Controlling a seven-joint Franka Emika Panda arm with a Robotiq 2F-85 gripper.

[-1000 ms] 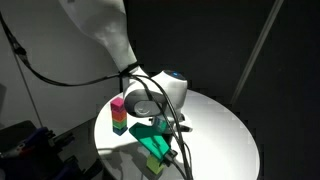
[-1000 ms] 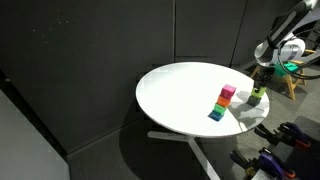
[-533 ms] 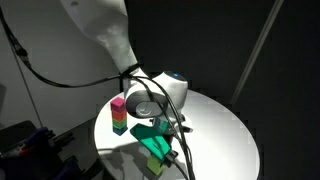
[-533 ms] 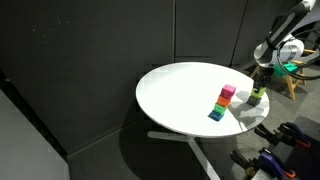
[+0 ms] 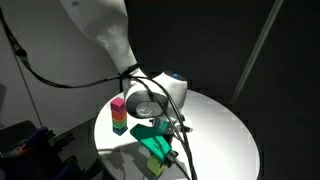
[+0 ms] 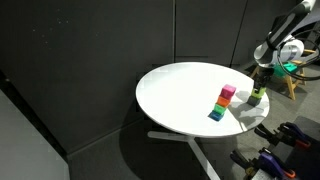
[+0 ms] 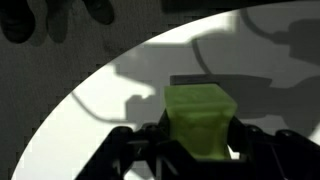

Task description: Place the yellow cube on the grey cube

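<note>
Nothing visibly shifts against the frames of half a second back. In an exterior view the arm (image 5: 105,35) hangs over the table (image 5: 225,135), beside a stack of coloured cubes (image 5: 119,115) (tip lost in clutter). In an exterior view the gripper (image 6: 258,88) sits at the table's edge, yellow cube (image 6: 257,96) in its jaws. Wrist view: fingers (image 7: 125,150) pinch the cube on both sides, narrow grip. Grey cube made out right under the yellow one. Judged step: holding the cube still on the grey one. Next: release.
</note>
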